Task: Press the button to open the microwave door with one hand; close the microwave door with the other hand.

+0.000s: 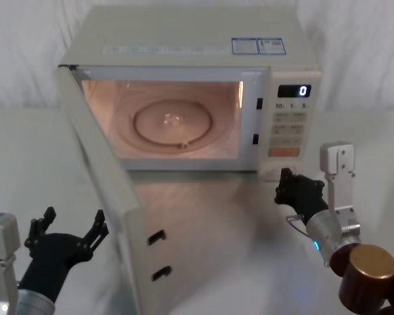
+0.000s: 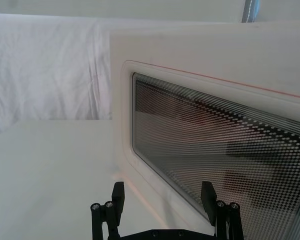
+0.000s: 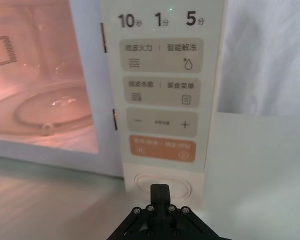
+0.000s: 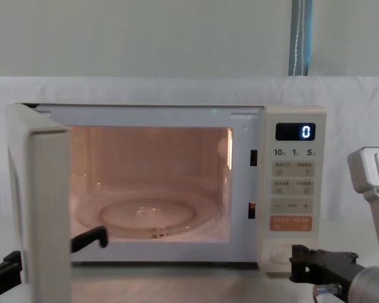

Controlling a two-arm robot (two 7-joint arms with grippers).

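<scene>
— Cream all over, the microwave sits at the back of the counter. Which way does the microwave door point?

— It swings out toward the robot on its left-side hinge, long axis running front to back, leaving the lit cavity and glass turntable exposed.

— And the left gripper?

— It hovers just outside the door, fingers spread and grasping nothing. The left wrist view shows the dark mesh window from outside, which the head view misses.

— The right gripper?

— Fingers pinched together, empty, its tip right at the button at the panel's foot. Whether it touches cannot be told. The right wrist view shows the button, below the orange key.
</scene>
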